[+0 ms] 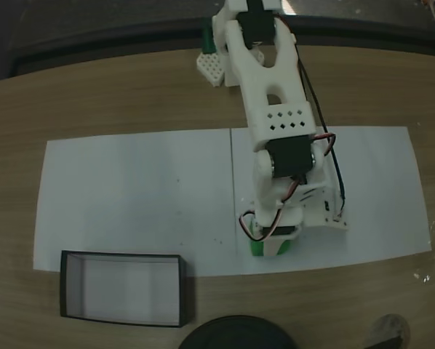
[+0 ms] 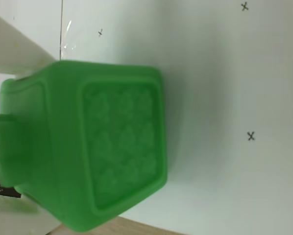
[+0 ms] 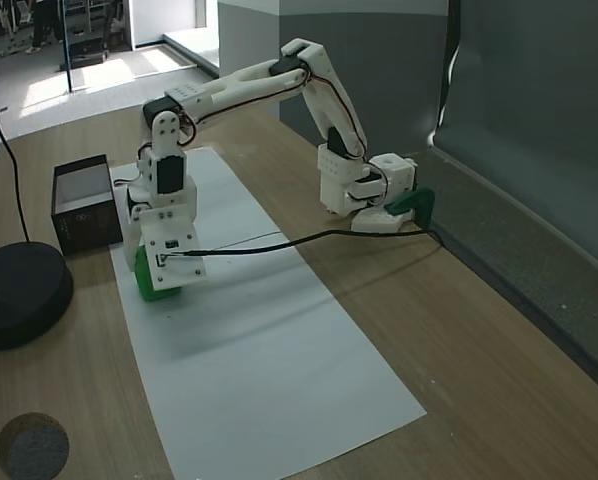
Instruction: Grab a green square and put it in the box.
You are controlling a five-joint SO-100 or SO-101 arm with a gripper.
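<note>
Pincer [image 3: 157, 280] sits down over the green square [image 2: 87, 147] on white paper [image 1: 130, 196]; grip state unclear

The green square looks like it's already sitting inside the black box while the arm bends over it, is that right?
Not quite. The green square is not inside the box; it sits on the white paper under the arm's fingers, apart from the box, as a fixed view from above shows. The arm does bend over it.
</note>
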